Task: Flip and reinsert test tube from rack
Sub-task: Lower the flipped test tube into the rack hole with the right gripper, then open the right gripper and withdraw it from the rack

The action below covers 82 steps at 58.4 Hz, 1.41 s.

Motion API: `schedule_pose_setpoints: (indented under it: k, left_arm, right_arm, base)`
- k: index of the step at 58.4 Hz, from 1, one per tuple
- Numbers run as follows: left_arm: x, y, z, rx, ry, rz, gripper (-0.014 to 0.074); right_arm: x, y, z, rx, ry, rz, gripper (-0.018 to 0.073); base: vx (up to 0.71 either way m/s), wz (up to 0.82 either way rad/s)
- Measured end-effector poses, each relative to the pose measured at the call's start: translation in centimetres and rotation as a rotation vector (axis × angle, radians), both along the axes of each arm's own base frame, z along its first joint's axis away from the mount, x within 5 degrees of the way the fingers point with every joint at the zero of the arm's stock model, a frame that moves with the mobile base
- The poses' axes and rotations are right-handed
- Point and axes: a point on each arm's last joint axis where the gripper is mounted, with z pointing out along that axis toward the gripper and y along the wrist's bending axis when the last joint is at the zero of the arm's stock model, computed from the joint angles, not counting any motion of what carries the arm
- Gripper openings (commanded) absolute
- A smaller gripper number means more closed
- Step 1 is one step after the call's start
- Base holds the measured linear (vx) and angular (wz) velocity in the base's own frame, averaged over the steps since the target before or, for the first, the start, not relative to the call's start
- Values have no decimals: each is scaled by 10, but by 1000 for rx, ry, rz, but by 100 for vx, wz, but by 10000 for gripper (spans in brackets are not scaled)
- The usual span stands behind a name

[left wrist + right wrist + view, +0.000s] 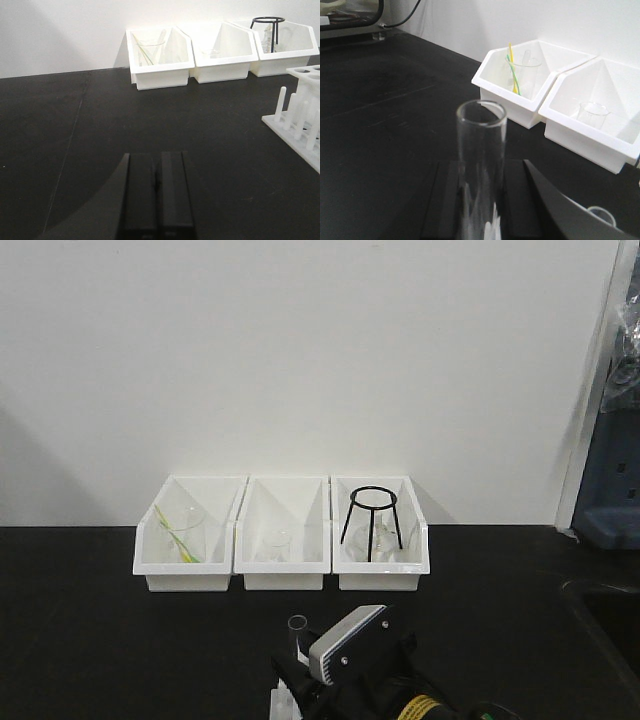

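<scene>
Test tube (481, 170) stands upright directly in front of the right tool (482, 200), open mouth up, its long axis vertical. The right tool's two dark fingers (447, 200) sit on either side of the glass and appear closed on it near the lower body, though the contact itself lies below the edge of the wrist view. In the front view the tube's rim (297, 623) shows just left of the right arm's grey wrist housing (347, 644), above a white piece at the bottom edge that is probably the rack. Whether the tube's base is seated in a hole or lifted clear cannot be told.

Left tool (156, 195) is clenched with nothing between its fingers, resting low over the black table (100, 130). The rack (300, 120) lies to its right, near but apart, pegs along the near side and holes on top.

Judgement: the right arm has the tube, so the flip falls to it; the vertical axis must be turned end for end before the tube is put back.

Farther back, three white bins (283, 540) stand against the wall, holding a beaker with straws (182, 535), a small beaker (273, 544) and a black tripod stand (372, 520).
</scene>
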Motion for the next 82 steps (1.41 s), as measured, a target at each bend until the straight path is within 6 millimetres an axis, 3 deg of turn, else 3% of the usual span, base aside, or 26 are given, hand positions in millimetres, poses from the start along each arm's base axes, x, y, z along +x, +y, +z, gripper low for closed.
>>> schedule_pose_setpoints:
  k: [27,37,49,56,64,73,77,82]
  left_arm:
    - [0,0,0,0,0,0,-7]
    - [0,0,0,0,0,0,-7]
    - [0,0,0,0,0,0,-7]
    - [0,0,0,0,0,0,-7]
    - [0,0,0,0,0,0,-7]
    - [0,0,0,0,0,0,-7]
    - [0,0,0,0,0,0,-7]
    - [0,0,0,0,0,0,-7]
  right_arm:
    - [7,0,-23,13,71,-58,23]
    - [7,0,-26,10,76,-58,152]
    - [7,0,-26,11,76,-59,377]
    - [7,0,-24,14,73,-61,448]
    - [4,-3,-4,42,37,-60,465]
    - [-9,-13,44,83,-24,-63,432]
    - [-19,-21,67,86,-36,-68,360]
    - [-35,-33,93,73,-29,-77,176]
  base:
    - [0,0]
    - [0,0]
    - [0,0]
    - [0,0]
    - [0,0]
    - [0,0]
    - [0,0]
    - [0,0]
